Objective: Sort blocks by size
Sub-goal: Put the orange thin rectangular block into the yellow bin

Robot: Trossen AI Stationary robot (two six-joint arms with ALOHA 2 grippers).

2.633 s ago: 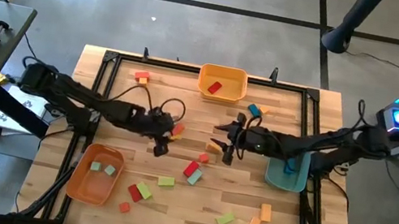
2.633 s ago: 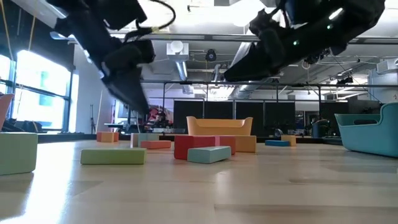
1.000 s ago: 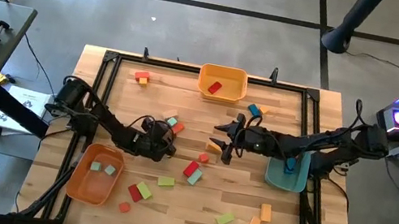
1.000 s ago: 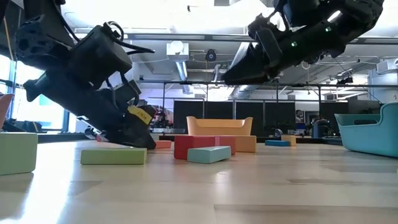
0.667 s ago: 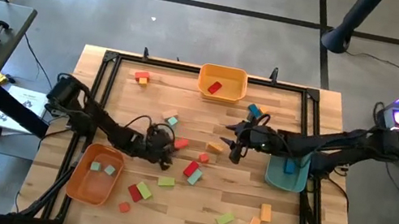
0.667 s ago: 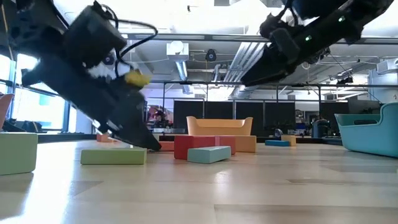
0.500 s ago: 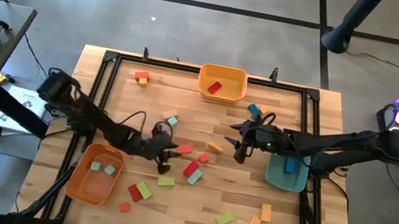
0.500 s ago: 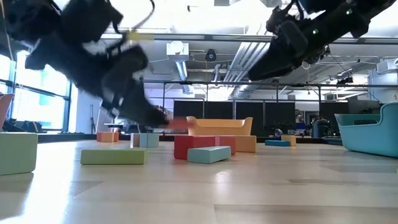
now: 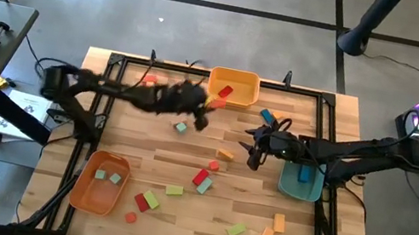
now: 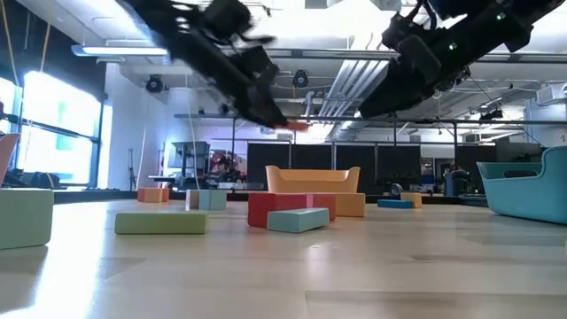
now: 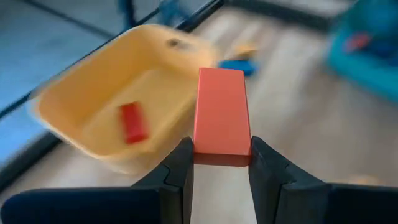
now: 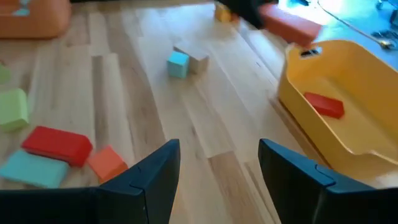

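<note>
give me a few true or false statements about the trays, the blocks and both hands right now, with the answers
1. The left hand is shut on a red block. True.
2. The yellow tray is empty. False: one red block already lies in it.
3. The right hand holds a block. False: its fingers are open with nothing between them.
4. The orange tray holds light green blocks. True.
5. The left hand hangs over the teal tray. False: it is up near the yellow tray, and the teal tray sits under the right arm.
</note>
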